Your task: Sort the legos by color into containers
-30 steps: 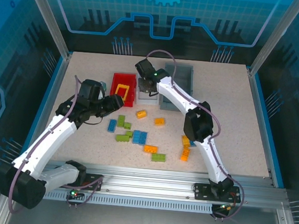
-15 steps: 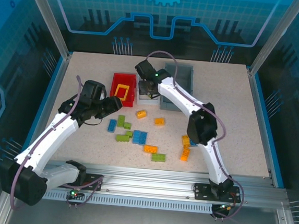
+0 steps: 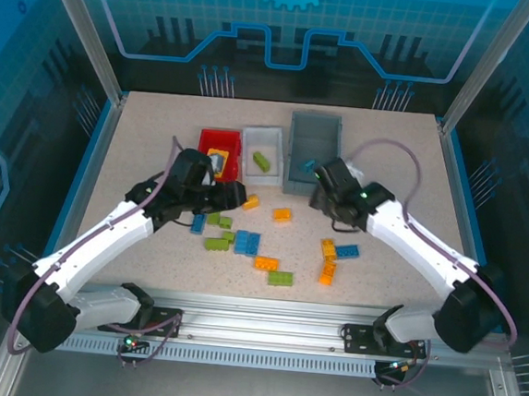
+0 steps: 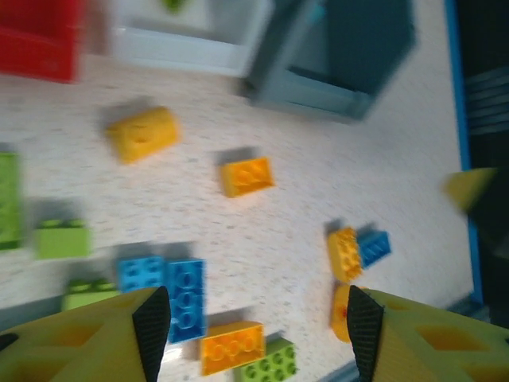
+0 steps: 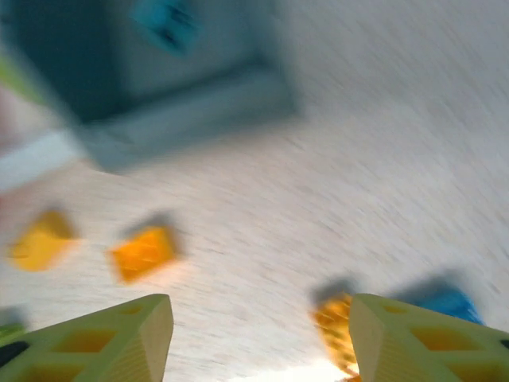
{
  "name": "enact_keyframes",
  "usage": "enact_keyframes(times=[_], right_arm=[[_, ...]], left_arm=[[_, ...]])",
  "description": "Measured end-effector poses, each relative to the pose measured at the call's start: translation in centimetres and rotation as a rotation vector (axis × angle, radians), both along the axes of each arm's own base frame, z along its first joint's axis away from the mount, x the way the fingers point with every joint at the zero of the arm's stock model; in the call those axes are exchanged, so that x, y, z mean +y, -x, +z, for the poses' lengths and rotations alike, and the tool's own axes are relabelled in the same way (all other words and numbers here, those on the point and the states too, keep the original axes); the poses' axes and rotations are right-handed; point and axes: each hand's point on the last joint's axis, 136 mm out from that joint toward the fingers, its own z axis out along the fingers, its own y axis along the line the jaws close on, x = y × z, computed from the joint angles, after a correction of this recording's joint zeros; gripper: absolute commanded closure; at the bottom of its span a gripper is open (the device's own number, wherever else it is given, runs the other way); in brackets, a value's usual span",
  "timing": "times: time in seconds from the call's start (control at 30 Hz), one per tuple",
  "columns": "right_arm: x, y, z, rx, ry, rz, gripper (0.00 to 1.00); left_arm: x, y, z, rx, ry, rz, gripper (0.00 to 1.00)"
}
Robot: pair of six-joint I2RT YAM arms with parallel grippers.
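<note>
Orange, green and blue legos lie scattered mid-table, among them a blue one (image 3: 247,243), an orange one (image 3: 282,215) and a green one (image 3: 281,278). At the back stand the red bin (image 3: 205,139), the white bin (image 3: 248,139) holding a green lego (image 3: 262,161), and the grey bin (image 3: 315,126) holding a blue lego (image 3: 306,167). My left gripper (image 3: 235,195) hovers open over the legos; in the left wrist view the left gripper (image 4: 256,326) has nothing between its fingers, above a blue lego (image 4: 184,298) and an orange lego (image 4: 231,346). My right gripper (image 3: 318,195) is open and empty in front of the grey bin (image 5: 183,103).
An orange pair (image 3: 327,261) and a blue brick (image 3: 347,252) lie at the right of the pile. A yellow-orange brick (image 3: 250,201) sits just by my left gripper. Blue walls edge the table on both sides, and an aluminium rail (image 3: 264,314) runs along the near edge.
My right arm has swung from over the white bin to in front of the grey bin, its jaws widening. My left gripper has moved right, toward the scattered legos.
</note>
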Motion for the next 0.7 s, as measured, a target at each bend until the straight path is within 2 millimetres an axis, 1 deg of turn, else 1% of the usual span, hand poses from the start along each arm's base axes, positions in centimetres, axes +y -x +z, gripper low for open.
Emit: enact_keyframes(times=[0.03,0.1,0.13,0.2,0.27,0.33,0.4,0.5,0.6,0.7], right_arm=[[-1.7,1.3,-2.0,0.056,-0.019,-0.075,0.32],[-4.0,3.7,-5.3,0.152,-0.051,-0.197,0.3],[-4.7,4.7,-6.7,0.197,-0.068,-0.247,0.29],[-5.4,6.0,-8.4,0.261,-0.11,-0.329,0.28],[-5.6,6.6,-9.1,0.294,-0.155,-0.393,0.25],[-5.2,6.3,-9.2,0.3,-0.212,-0.439,0.25],[-4.7,5.9,-9.3,0.304,-0.254,-0.469,0.25],[-4.6,5.3,-10.1,0.319,-0.302,-0.524,0.25],[-5.2,5.0,-11.2,0.351,-0.332,-0.582,0.28],[-5.6,4.9,-12.2,0.381,-0.352,-0.626,0.38]], left_arm=[[-1.3,0.5,0.1,-0.021,0.009,-0.043,0.31],[-3.9,1.5,0.2,-0.057,0.022,-0.126,0.3],[-5.0,1.9,0.3,-0.074,0.026,-0.164,0.29],[-7.1,2.8,0.4,-0.101,0.037,-0.228,0.28],[-8.5,3.5,0.3,-0.12,0.037,-0.277,0.28],[-9.5,3.9,-0.1,-0.122,0.032,-0.307,0.28],[-9.9,4.0,-0.4,-0.121,0.028,-0.315,0.29],[-10.0,3.9,-0.5,-0.13,0.021,-0.317,0.28],[-10.2,3.9,-0.4,-0.142,0.021,-0.321,0.29],[-10.3,4.0,-0.4,-0.144,0.018,-0.325,0.29]])
